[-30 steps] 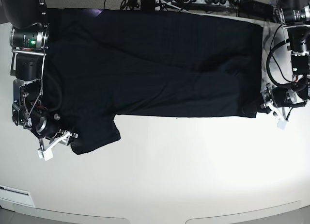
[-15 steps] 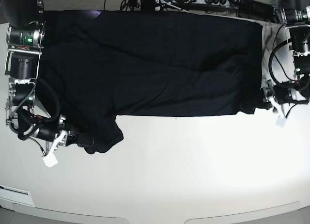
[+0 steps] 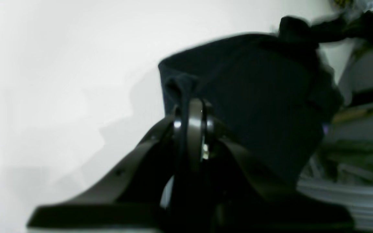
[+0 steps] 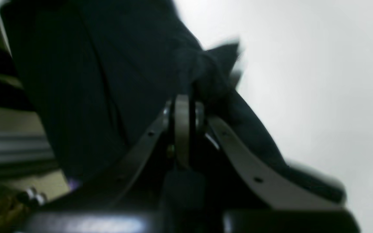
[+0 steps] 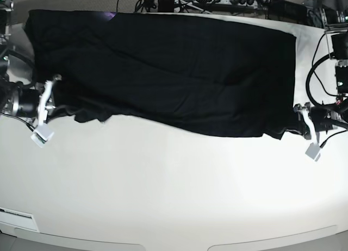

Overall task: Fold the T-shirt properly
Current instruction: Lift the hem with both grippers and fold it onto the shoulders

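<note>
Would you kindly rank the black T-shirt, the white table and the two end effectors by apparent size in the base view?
1. White table
2. Black cloth T-shirt, clearly smaller
3. Right end effector and left end effector, which look too similar to rank

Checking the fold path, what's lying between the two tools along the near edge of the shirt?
In the base view, only the T-shirt spans from the right tool to the left tool.
</note>
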You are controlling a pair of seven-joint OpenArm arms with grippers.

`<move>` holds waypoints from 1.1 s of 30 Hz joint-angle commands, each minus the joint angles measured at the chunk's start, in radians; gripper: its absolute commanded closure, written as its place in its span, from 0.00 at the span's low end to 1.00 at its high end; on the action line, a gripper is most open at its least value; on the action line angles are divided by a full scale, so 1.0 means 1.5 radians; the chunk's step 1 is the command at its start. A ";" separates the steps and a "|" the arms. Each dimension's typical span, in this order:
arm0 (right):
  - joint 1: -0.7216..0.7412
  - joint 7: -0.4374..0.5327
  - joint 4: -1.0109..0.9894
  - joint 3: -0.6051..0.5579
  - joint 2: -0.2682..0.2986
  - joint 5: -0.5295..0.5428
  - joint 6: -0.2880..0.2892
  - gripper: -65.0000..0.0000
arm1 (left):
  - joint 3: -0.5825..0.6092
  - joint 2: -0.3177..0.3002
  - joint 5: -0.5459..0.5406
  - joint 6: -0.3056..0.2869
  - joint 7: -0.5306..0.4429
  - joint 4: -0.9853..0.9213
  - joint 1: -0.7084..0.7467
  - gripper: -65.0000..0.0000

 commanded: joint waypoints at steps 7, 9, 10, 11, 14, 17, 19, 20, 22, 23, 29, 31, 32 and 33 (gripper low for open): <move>-0.062 0.003 0.024 0.136 0.048 0.034 0.003 1.00 | -0.006 -0.098 -0.017 -0.004 0.001 0.143 0.081 1.00; -0.086 -0.008 0.024 0.170 0.048 0.046 0.003 1.00 | -0.006 -0.124 -0.017 -0.004 0.001 0.158 0.099 1.00; -0.099 -0.009 0.024 0.182 0.048 0.044 0.003 1.00 | -0.006 -0.136 -0.017 -0.004 0.001 0.162 0.106 1.00; -0.113 -0.009 0.024 0.190 0.048 0.042 0.003 1.00 | -0.006 -0.149 -0.017 -0.004 0.001 0.163 0.112 1.00; -0.155 -0.009 0.024 0.197 0.048 0.042 0.003 1.00 | -0.006 -0.181 -0.017 -0.004 0.003 0.163 0.118 1.00; -0.185 -0.009 0.024 0.197 0.046 0.042 0.003 1.00 | -0.006 -0.202 -0.017 0.008 0.003 0.163 0.117 1.00; -0.198 -0.016 0.024 0.197 0.045 0.042 0.003 1.00 | -0.006 -0.206 -0.017 0.036 0.005 0.166 0.118 1.00; -0.199 -0.019 0.024 0.197 0.044 0.042 0.003 1.00 | -0.006 -0.205 -0.017 0.047 0.005 0.170 0.118 1.00; -0.199 -0.033 0.024 0.197 0.042 0.042 0.003 1.00 | -0.006 -0.205 -0.017 0.069 0.005 0.185 0.120 1.00; -0.199 -0.035 0.024 0.197 0.042 0.042 0.003 1.00 | -0.006 -0.207 -0.017 0.080 0.005 0.196 0.121 1.00; -0.199 -0.035 0.024 0.197 0.042 0.036 0.003 1.00 | -0.006 -0.239 -0.017 0.084 0.005 0.294 0.179 1.00; -0.199 -0.037 0.024 0.197 0.042 0.037 0.003 1.00 | -0.006 -0.255 -0.017 0.082 0.005 0.334 0.208 1.00; -0.199 -0.036 0.024 0.197 0.042 0.037 0.003 1.00 | -0.006 -0.262 -0.017 0.075 0.005 0.352 0.220 1.00; -0.199 -0.036 0.024 0.197 0.042 0.037 0.003 1.00 | -0.006 -0.269 -0.017 0.068 0.005 0.367 0.233 1.00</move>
